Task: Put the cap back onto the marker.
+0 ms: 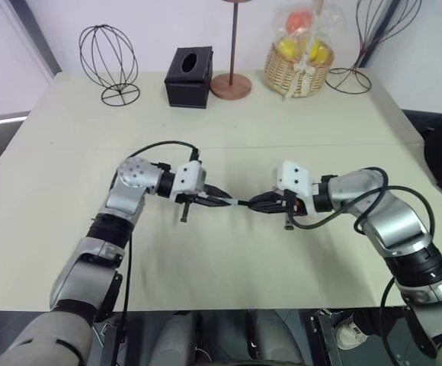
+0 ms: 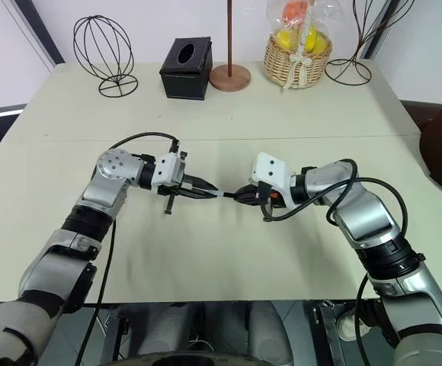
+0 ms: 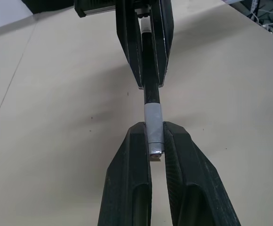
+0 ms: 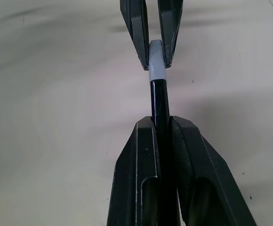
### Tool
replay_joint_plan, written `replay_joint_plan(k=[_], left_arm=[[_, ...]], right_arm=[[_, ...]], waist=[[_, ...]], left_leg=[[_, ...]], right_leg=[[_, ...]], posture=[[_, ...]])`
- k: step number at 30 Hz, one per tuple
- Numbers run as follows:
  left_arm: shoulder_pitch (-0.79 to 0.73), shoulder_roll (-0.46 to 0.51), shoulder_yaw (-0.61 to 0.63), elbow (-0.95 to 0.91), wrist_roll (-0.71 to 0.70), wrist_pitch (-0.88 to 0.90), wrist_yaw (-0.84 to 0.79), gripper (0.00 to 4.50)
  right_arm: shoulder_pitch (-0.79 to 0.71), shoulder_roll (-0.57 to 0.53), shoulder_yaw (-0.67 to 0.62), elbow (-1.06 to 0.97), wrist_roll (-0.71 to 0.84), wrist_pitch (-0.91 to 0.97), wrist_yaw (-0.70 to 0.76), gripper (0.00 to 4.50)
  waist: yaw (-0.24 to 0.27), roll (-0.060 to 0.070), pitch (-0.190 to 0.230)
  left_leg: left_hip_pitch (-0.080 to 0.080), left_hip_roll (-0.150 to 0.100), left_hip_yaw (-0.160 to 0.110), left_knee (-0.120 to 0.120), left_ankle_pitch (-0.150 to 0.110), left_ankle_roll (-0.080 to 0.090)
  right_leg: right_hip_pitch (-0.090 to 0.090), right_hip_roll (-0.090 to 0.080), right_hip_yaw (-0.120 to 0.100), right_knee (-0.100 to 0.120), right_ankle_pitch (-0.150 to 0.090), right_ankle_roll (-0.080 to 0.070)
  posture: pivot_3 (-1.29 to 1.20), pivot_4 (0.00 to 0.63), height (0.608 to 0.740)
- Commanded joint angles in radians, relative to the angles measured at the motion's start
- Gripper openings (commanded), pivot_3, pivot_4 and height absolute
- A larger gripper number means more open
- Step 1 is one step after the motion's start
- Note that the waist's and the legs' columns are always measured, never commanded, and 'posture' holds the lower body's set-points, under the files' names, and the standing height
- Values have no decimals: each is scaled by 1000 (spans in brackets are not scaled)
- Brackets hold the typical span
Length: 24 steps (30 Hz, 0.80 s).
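Note:
Over the middle of the beige table (image 1: 206,290) my two grippers point at each other, tip to tip. My left gripper (image 3: 155,126) is shut on the small pale grey cap (image 3: 154,123). My right gripper (image 4: 161,120) is shut on the thin black marker (image 4: 159,101). Cap (image 4: 156,66) and marker lie in one straight line, the cap's end meeting the black barrel with no gap showing. From the head views the cap (image 1: 240,202) is a short pale piece between the two sets of black fingers, a little above the table. The marker's tip is hidden.
Along the far edge of the table stand a wire ball ornament (image 1: 108,61), a black tissue box (image 1: 189,76), a wooden stand with a round base (image 1: 231,84), a wicker basket of fruit (image 1: 299,61) and another wire ornament (image 1: 354,76).

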<state>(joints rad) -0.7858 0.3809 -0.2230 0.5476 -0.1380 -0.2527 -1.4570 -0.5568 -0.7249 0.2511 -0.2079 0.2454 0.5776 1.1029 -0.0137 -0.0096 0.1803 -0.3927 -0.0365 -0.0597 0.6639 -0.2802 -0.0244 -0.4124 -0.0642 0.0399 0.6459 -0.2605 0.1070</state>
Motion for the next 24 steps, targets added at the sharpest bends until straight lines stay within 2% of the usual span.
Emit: replay_joint_plan(k=[1,4,7,20,24], left_arm=[[-20,-19,-20,-23,7,-4,11,20],[-14,-16,-18,-26,4,11,5,20],[-6,-2,-21,-38,11,26,-5,1343],[-16,37,-18,-14,25,15,25,1343],[-33,64,18,35,28,18,75,1343]], right_arm=[[-6,27,-25,-16,29,0,-11,0],[5,25,-27,6,21,-9,-15,0],[15,18,-26,14,15,-13,-13,0],[72,-27,-36,52,-10,-53,-10,0],[97,-29,-86,83,-3,-65,-50,0]], waist=[[0,0,0],[0,0,0],[0,0,0],[0,0,0],[0,0,0]], left_leg=[[0,0,0,0,0,0],[0,0,0,0,0,0],[0,0,0,0,0,0],[0,0,0,0,0,0],[0,0,0,0,0,0]], right_leg=[[0,0,0,0,0,0],[0,0,0,0,0,0],[0,0,0,0,0,0],[0,0,0,0,0,0],[0,0,0,0,0,0]], posture=[[0,150,740],[0,150,740],[0,150,740],[0,150,740],[0,150,740]])
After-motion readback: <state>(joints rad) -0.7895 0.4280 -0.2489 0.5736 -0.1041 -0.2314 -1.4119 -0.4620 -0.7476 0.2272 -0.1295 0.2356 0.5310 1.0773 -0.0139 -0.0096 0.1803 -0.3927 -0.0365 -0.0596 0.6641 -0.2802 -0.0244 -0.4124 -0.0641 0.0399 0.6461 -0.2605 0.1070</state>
